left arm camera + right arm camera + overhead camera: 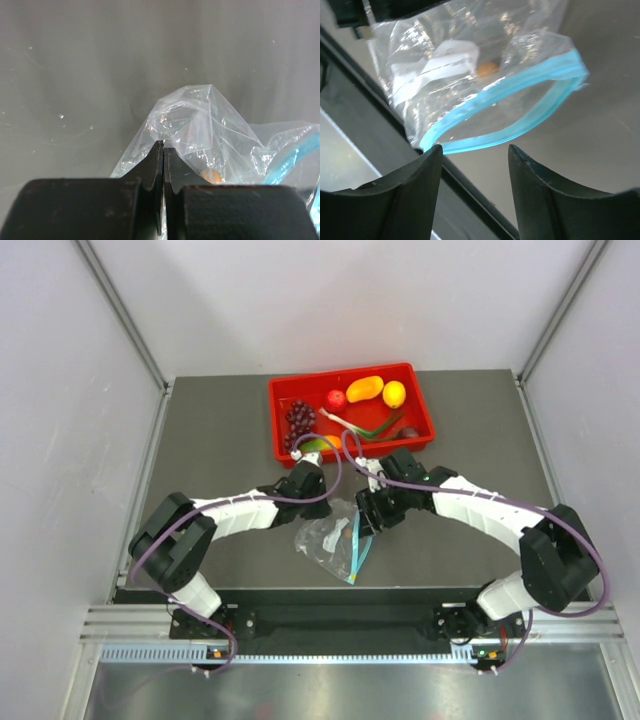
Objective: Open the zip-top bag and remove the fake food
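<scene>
Zip-top bag [335, 540]: likely light, limp, slippery film, pinched in closed left tool [163, 145]; teal zip strip [520, 85] just ahead of right tool [475, 150], jaws apart, empty. Best hold: stiffer strip lip.

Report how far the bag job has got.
Done: the zip-top bag gapes open at its teal strip; mango and lemon lie in the red bin. In hand: left tool pinches the bag, right tool open at its mouth. Left: a small orange piece inside.
</scene>
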Motion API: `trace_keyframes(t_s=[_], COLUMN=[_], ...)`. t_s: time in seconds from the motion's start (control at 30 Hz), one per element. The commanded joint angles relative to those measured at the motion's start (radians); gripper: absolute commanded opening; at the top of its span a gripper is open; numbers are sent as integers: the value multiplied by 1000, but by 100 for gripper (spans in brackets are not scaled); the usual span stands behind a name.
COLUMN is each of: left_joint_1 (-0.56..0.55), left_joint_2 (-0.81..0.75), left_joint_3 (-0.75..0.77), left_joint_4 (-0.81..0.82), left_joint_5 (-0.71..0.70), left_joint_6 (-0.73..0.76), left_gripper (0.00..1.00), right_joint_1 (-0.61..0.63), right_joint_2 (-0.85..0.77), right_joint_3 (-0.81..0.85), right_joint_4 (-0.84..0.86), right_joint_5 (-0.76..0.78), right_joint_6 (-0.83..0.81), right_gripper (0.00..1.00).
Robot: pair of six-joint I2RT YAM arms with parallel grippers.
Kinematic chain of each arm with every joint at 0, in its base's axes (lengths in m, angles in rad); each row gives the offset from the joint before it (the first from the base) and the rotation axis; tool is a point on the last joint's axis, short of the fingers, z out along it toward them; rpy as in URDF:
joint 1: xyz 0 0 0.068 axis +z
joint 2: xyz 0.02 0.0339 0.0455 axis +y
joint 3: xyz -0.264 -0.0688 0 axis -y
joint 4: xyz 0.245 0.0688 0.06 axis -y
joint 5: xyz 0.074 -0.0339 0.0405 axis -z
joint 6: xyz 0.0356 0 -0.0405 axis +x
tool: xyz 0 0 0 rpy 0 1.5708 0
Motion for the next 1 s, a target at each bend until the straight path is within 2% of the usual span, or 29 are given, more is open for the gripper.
trace_keyframes(t_s=[0.0, 0.27, 0.5, 0.6, 0.97], left_joint_1=[1, 1, 1, 1, 3], left_joint_2=[14, 35, 41, 60, 75], left_joint_3=[47, 59, 50, 52, 55], left_joint_4=[-33, -37, 1, 10, 10], left_joint_5=[-53, -46, -18, 10, 45], left_joint_6=[-24, -57, -106, -122, -132], left_gripper=[0, 0, 0, 0, 0], right_joint_1=[19, 27, 32, 33, 65], right_joint_2=[22, 90, 93, 91, 136], right_joint_3=[60, 73, 26, -14, -108], right_joint_4=[-25, 39, 202, 332, 466], right_joint_5=[-93, -150, -135, -115, 57], right_joint_6=[-23, -35, 27, 77, 97], right_gripper=[54, 51, 51, 51, 50])
